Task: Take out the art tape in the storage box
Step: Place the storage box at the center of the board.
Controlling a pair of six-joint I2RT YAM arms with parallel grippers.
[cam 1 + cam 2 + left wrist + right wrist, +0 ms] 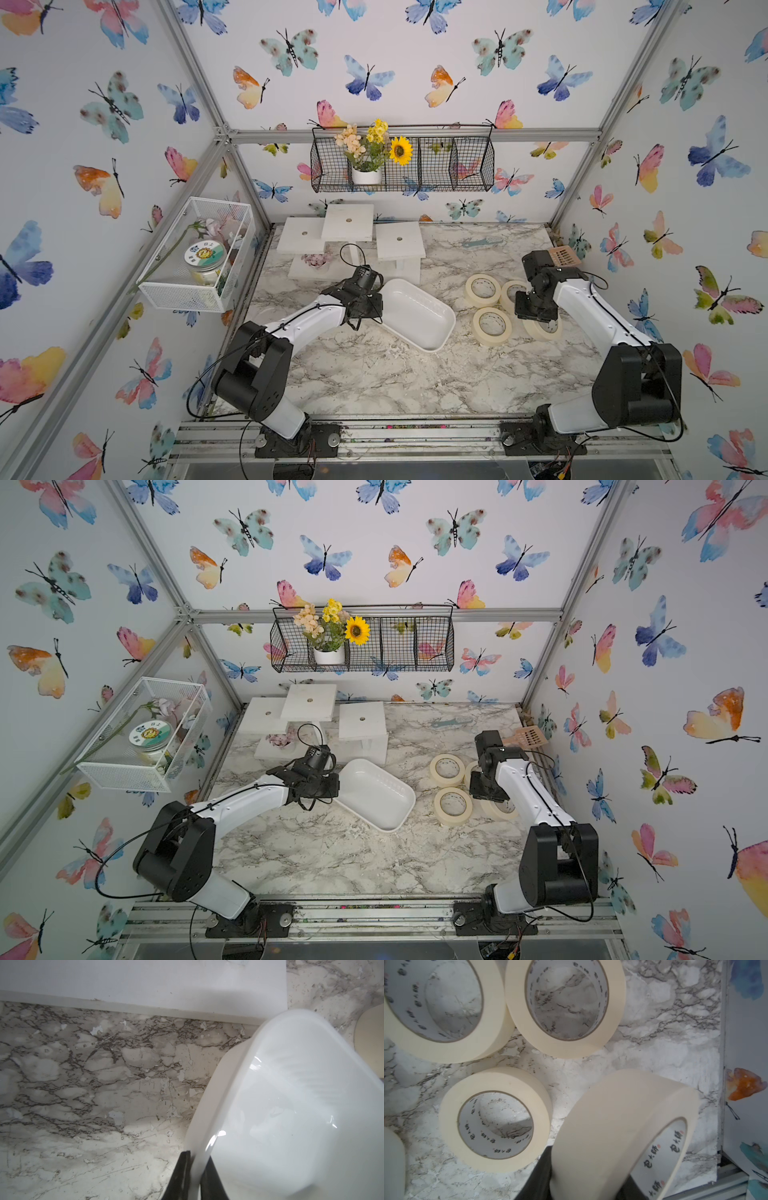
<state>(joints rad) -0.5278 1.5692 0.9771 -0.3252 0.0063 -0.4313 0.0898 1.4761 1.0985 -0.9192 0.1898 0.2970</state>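
— Cream-beige tape rolls on the right of the marble-pattern table (pixel 374 386). Counted?
— Counted. Four rolls of art tape, every one outside the storage box (pixel 419 320). Three lying flat: far roll (pixel 469 296), half-hidden roll (pixel 506 296), near roll (pixel 478 332). Then the held roll (pixel 612 1118), tilted. One box, bare inside in both top views. Two arms. Cannot identify a pale sliver at the edge of the right wrist view.
— And the grippers?
— Right gripper (pixel 583 1184) clamped across the wall of the held roll. Left gripper (pixel 195 1176) pinched tight on the box rim, with that end seemingly raised and the far end down on the table.
— Worth worrying about?
— Plenty. Might let the tilted roll land on its edge if opened too high, then wheel off toward the side wall or bump the near roll just beside it. Might clip the half-hidden roll with the wrist, hanging right over it. Might drop the box if let go while raised, and send it skidding toward the flat rolls nearby.
— Remedy?
— Probably lower first, flatten, then open. Same for the box.
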